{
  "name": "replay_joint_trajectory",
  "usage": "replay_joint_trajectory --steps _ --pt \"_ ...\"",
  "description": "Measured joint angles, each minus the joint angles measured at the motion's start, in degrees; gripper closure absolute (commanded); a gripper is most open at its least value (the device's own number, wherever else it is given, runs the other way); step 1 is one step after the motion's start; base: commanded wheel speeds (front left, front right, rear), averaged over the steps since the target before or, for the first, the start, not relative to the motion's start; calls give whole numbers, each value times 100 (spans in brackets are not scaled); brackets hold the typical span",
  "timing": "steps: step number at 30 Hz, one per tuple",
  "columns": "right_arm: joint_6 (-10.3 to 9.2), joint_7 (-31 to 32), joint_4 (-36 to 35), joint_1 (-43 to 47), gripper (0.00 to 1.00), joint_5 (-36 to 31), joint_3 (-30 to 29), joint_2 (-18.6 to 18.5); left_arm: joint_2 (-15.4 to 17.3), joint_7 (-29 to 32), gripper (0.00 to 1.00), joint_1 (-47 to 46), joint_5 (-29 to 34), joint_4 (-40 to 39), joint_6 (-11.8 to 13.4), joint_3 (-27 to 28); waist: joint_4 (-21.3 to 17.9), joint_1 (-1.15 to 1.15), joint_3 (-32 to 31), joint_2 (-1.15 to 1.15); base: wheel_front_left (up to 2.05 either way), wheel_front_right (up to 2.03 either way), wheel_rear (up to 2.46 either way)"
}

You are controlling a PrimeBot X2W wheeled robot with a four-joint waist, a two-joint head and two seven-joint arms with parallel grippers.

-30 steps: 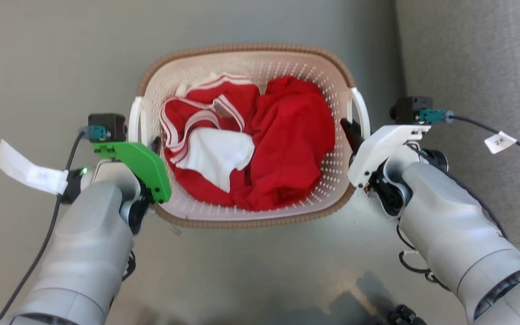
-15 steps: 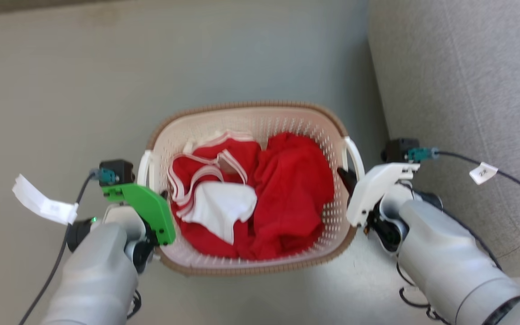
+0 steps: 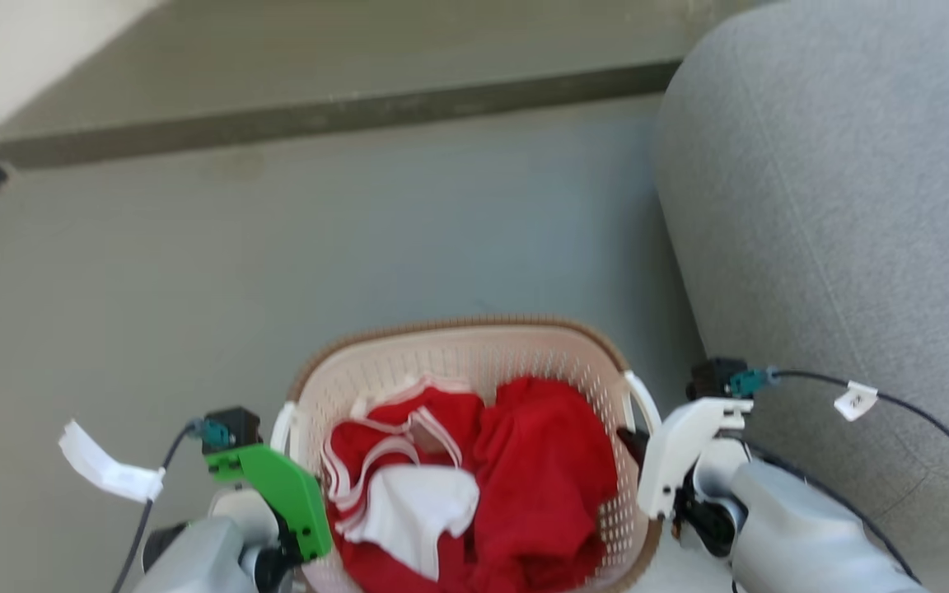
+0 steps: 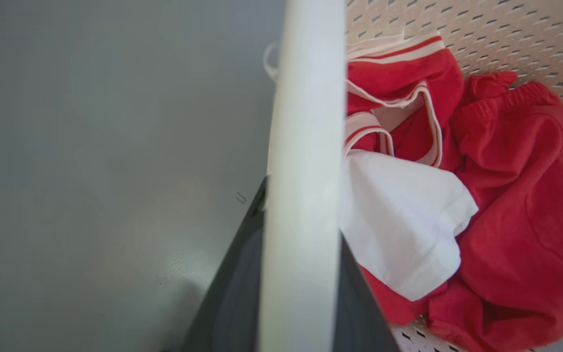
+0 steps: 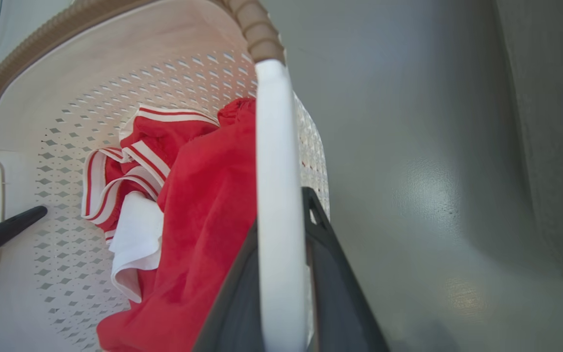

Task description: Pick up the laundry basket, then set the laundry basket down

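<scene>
Contents of laundry basket (image 3: 458,325): red clothes (image 3: 549,461), a white garment (image 3: 433,511). Basket spanned between the jaw sets. Left gripper (image 4: 301,254) and right gripper (image 5: 281,215) each pinched narrow on a side handle (image 4: 306,146). Contact with floor (image 3: 359,247) unclear.

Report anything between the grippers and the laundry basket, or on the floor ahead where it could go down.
Nothing visible. The left gripper and right gripper each clamp a handle of the laundry basket. The floor ahead looks bare; a grey sofa stands close on the right.

One laundry basket (image 3: 474,362), two grippers (image 4: 303,215) (image 5: 280,210)
</scene>
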Motion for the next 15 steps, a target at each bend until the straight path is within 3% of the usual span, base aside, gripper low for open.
replay_joint_trajectory --steps 15 --pt "-2 193 12 180 100 152 108 -18 12 149 100 232 -164 -54 1 -134 -18 0 -730 0 0 0 0"
